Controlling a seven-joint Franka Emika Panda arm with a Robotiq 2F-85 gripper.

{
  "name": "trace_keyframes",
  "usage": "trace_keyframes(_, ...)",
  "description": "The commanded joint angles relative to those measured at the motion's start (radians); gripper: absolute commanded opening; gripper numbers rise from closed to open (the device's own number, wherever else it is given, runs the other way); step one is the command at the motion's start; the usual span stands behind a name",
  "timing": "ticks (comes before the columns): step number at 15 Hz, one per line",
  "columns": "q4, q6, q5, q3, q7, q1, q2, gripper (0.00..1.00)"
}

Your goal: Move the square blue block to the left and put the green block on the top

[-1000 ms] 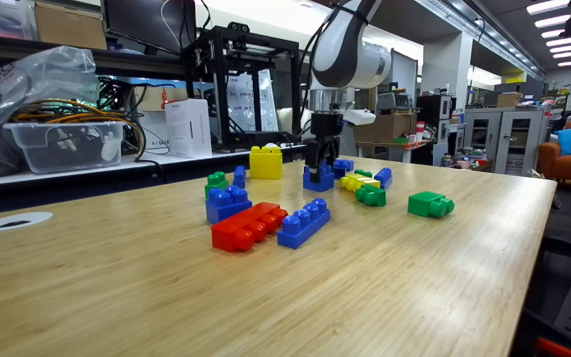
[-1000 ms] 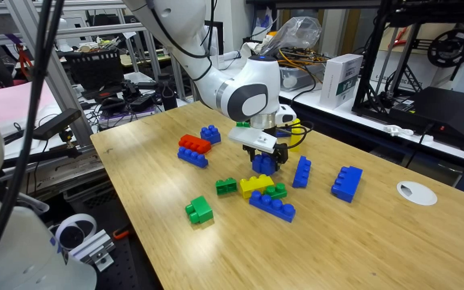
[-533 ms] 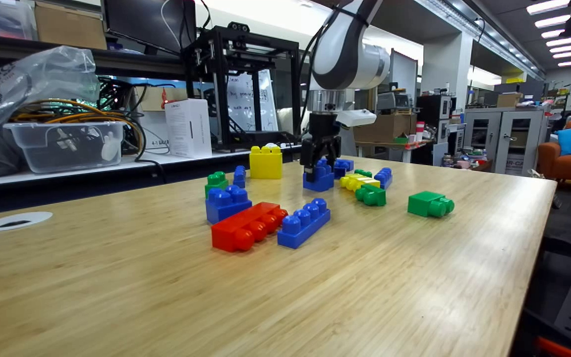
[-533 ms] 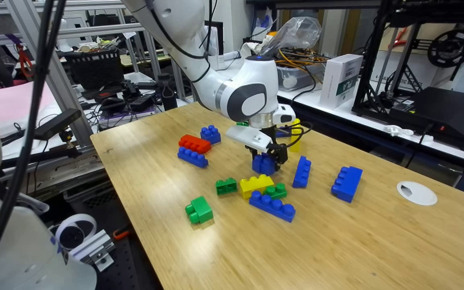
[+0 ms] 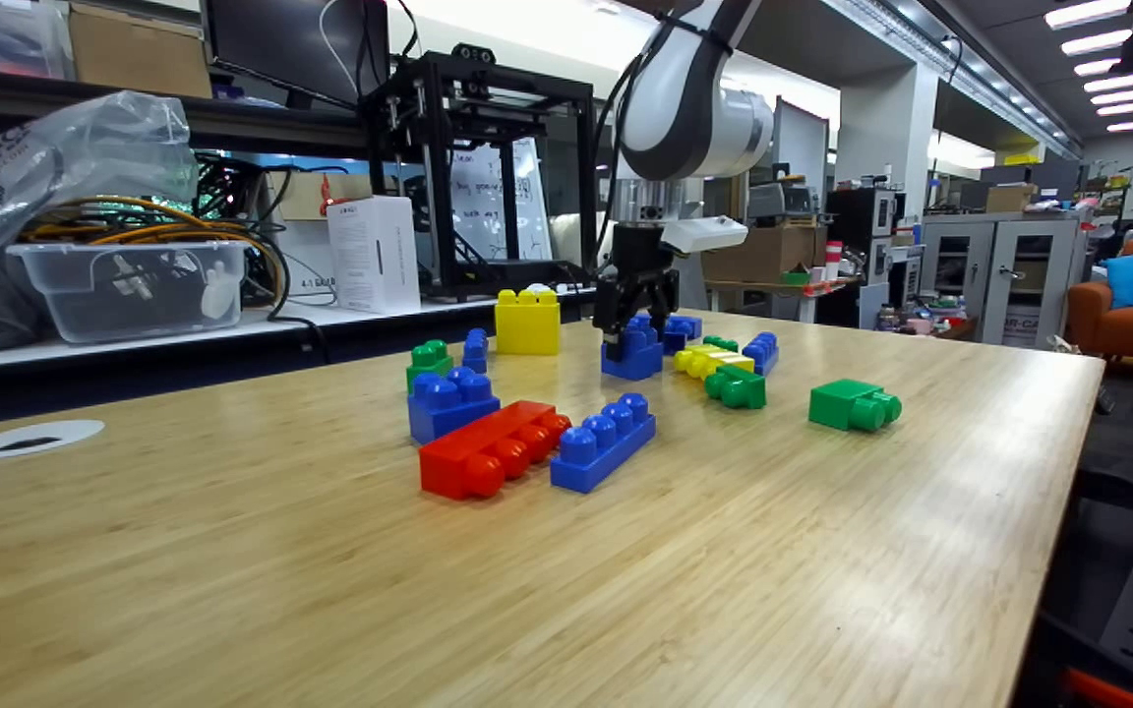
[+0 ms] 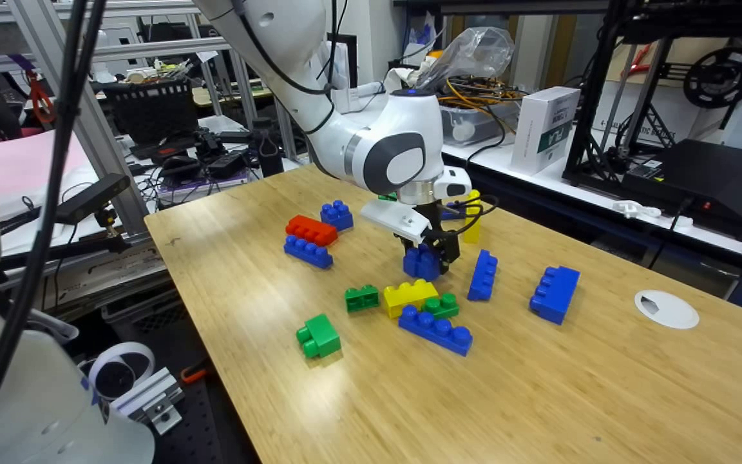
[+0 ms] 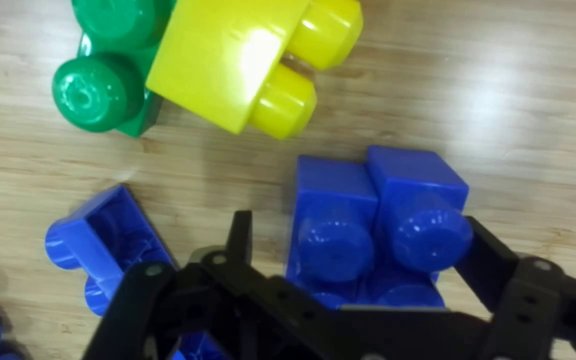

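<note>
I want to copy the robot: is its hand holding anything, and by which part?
Nothing is held: the hand is open around a blue block, one finger clear of it.

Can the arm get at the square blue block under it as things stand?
Looks like yes: the open jaws flank the square blue block, no piece shows on top of it, and the yellow block lies close but apart.

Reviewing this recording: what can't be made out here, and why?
Square blue block, wrist view: partly hidden by the gripper.
Whether the picture-right finger touches it, wrist view: hidden by the block.
Tipped blue brick, wrist view: partly behind the gripper.
Yellow brick, wrist view: cut off by the top edge.
Whiteboard, in an exterior view: partly hidden by the black frame.
</note>
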Motion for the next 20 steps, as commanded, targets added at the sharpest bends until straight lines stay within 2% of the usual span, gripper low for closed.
trace_keyframes(1, -0.005, 0.027, -0.039, -0.026, 0.031, 0.024, 0.002, 1.00)
trace_keyframes(20, 0.005, 0.112, -0.149, -0.069, 0.058, 0.065, 0.015, 1.00)
